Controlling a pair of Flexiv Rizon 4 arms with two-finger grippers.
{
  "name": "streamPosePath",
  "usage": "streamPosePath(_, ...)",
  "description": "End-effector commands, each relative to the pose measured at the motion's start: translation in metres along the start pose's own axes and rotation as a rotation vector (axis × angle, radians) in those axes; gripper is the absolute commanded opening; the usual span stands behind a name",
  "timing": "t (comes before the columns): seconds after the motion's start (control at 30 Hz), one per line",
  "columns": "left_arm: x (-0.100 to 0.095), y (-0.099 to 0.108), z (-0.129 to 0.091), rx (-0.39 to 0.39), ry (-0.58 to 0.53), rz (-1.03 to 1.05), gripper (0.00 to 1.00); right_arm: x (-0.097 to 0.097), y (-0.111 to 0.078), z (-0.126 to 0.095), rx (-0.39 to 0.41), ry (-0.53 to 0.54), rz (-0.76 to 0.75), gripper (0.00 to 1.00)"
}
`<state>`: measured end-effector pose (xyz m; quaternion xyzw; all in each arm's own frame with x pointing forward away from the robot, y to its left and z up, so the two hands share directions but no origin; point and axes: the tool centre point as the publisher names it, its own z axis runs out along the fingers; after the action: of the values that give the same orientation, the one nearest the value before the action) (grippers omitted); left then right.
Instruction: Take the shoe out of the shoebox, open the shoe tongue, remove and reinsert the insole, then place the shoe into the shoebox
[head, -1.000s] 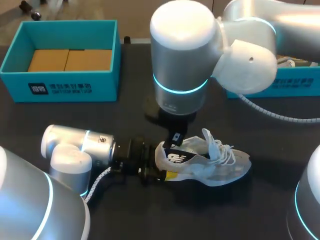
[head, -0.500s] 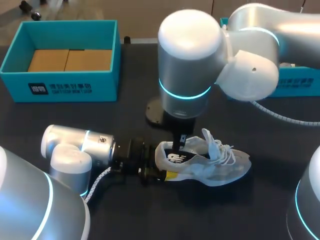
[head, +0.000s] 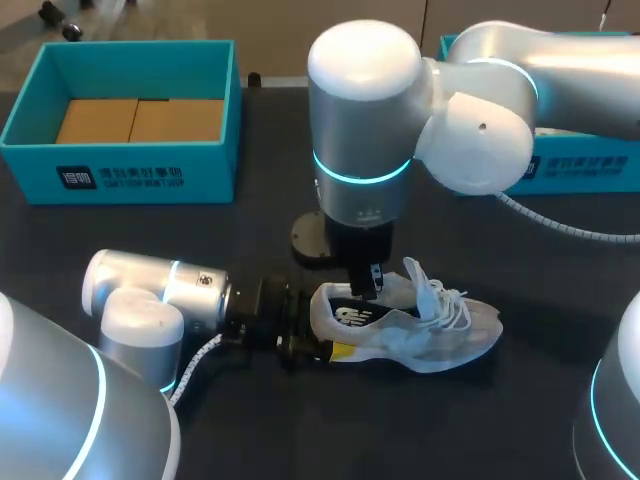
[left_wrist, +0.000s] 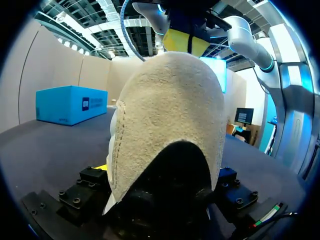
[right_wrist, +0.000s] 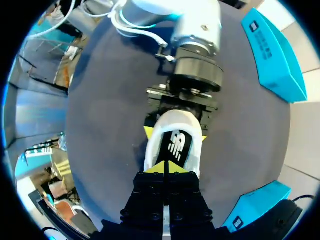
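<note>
Dark worktop under both arms, with a teal shoebox at the far left corner, open, brown cardboard on its floor. At the far right, second teal box, half hidden behind the right arm.

At the middle of the worktop, outside both boxes and well apart from them: white shoe, resting on its sole, heel toward the left arm, toe toward the right side. White laces loose over the upper. Just behind them, tongue standing up from the opening. Inside, at the heel end, dark insole with a white mark.

Low along the worktop, left gripper, closed on the heel of the shoe, clasping it from two sides. One yellow tip showing against the near flank, far finger hidden behind the heel. Heel filling the left wrist view, seated between the black finger bases.

Pointing straight down from above, right gripper, just over the opening of the shoe, behind the tongue and above the insole. Yellow tips pressed together with only a thin seam between them. Cannot tell whether anything thin is pinched there, nor whether the tips touch the insole.
</note>
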<state>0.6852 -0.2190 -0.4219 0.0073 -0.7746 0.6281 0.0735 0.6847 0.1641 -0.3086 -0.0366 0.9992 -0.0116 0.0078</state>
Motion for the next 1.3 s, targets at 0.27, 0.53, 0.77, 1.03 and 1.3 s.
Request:
streamPosePath(0.27, 0.000, 0.000, 0.001, -0.001, -0.002, 0.000, 0.00, 0.006, -0.034, 0.048, -0.032, 0.006, 0.063, 0.00)
streamPosePath(0.53, 0.000, 0.000, 0.001, -0.001, -0.002, 0.000, 0.00, 0.006, -0.034, 0.048, -0.032, 0.006, 0.063, 0.00)
streamPosePath(0.77, 0.000, 0.000, 0.001, -0.001, -0.002, 0.000, 0.00, -0.004, -0.033, 0.056, -0.035, 0.011, 0.071, 0.00)
streamPosePath(1.03, 0.000, 0.000, 0.001, -0.001, -0.002, 0.000, 0.00, -0.012, -0.028, 0.064, -0.036, 0.000, 0.080, 0.00)
streamPosePath(1.3, 0.000, 0.000, 0.001, -0.001, -0.002, 0.000, 0.00, -0.011, -0.040, 0.084, -0.044, 0.024, 0.156, 0.00)
